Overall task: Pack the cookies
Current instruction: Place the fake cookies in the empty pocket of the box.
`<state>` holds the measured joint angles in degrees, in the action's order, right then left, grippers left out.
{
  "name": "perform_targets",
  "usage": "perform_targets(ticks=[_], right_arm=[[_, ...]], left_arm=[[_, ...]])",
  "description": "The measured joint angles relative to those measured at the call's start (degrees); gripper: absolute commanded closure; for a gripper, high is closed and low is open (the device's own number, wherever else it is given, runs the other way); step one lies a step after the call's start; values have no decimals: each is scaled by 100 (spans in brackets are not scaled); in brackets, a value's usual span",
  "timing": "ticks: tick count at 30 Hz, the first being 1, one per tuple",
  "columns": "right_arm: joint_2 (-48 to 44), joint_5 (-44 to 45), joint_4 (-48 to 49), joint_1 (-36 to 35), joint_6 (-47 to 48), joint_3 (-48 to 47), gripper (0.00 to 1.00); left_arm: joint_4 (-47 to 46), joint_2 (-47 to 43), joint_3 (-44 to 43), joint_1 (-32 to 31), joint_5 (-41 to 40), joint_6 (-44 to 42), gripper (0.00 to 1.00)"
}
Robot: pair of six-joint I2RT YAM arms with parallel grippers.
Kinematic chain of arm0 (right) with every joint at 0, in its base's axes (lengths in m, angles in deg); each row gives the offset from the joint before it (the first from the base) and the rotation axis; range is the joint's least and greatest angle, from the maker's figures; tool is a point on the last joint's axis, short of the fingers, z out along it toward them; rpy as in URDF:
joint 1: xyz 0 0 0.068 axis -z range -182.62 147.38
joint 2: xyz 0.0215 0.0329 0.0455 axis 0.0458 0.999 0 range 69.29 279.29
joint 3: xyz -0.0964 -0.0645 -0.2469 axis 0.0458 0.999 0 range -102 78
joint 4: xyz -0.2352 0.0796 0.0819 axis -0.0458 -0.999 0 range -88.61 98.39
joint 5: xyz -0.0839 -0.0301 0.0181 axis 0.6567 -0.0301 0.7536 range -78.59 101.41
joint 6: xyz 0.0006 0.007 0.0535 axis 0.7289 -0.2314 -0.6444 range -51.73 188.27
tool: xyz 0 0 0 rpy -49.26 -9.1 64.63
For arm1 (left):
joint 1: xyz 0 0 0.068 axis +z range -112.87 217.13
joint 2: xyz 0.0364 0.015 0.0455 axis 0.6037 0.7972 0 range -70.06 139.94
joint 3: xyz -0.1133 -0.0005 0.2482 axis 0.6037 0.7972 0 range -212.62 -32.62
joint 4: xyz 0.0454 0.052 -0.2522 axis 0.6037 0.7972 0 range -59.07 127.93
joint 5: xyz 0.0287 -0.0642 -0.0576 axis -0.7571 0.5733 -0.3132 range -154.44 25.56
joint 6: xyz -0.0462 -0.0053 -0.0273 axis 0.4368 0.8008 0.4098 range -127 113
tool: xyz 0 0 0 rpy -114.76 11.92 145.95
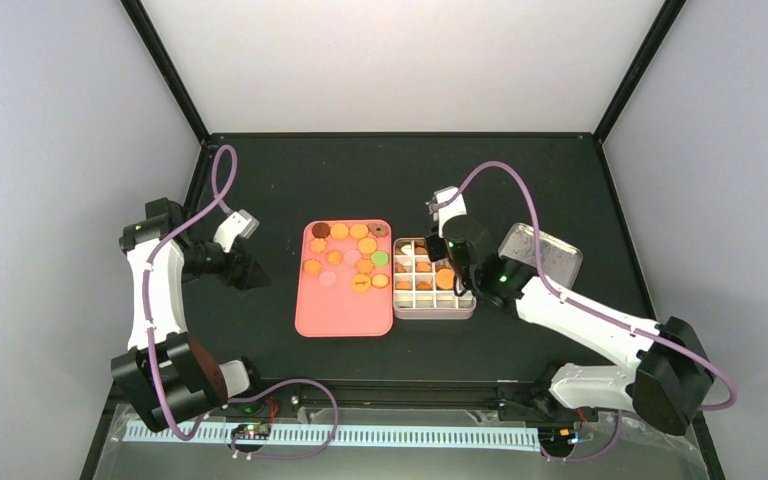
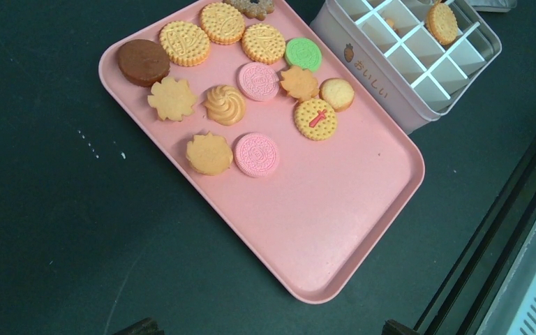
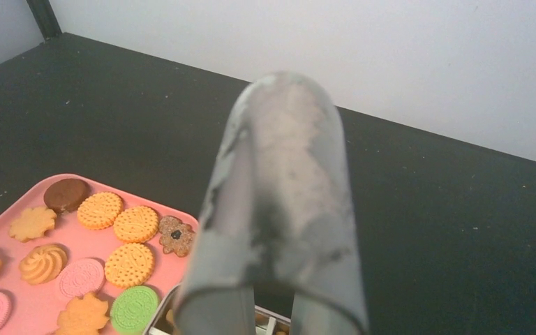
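Observation:
Several cookies [image 1: 350,250], mostly orange with pink, green and dark brown ones, lie on the far half of a pink tray [image 1: 345,315]. They also show in the left wrist view [image 2: 251,84] and the right wrist view [image 3: 125,241]. A white divided box [image 1: 435,308] to the right of the tray holds a few orange cookies [image 1: 444,278]. My right gripper [image 1: 457,262] is over the box, shut on metal tongs [image 3: 286,174]; its fingers are hidden. My left gripper [image 2: 269,328] is open and empty, left of the tray [image 2: 335,209].
A clear lid or container [image 1: 542,255] lies right of the box, behind my right arm. The box wall [image 2: 377,77] carries a small carrot mark. The near half of the tray is bare. The table's near edge has a rail [image 1: 360,437].

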<state>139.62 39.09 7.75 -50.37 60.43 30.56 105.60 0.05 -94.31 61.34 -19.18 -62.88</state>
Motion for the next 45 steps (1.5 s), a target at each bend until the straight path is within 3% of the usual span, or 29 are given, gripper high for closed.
perform_targets(ticks=[21,31,45], right_arm=[[-1220,-240,-363,0,-326,573,80],[-780,-186,-273,0,-254,293,69],[-354,-149,-103,0,-146,179,69]], left_arm=[[9,0,0,0,0,-9,16],[15,0,0,0,0,-9,16],[37,0,0,0,0,-48,16]])
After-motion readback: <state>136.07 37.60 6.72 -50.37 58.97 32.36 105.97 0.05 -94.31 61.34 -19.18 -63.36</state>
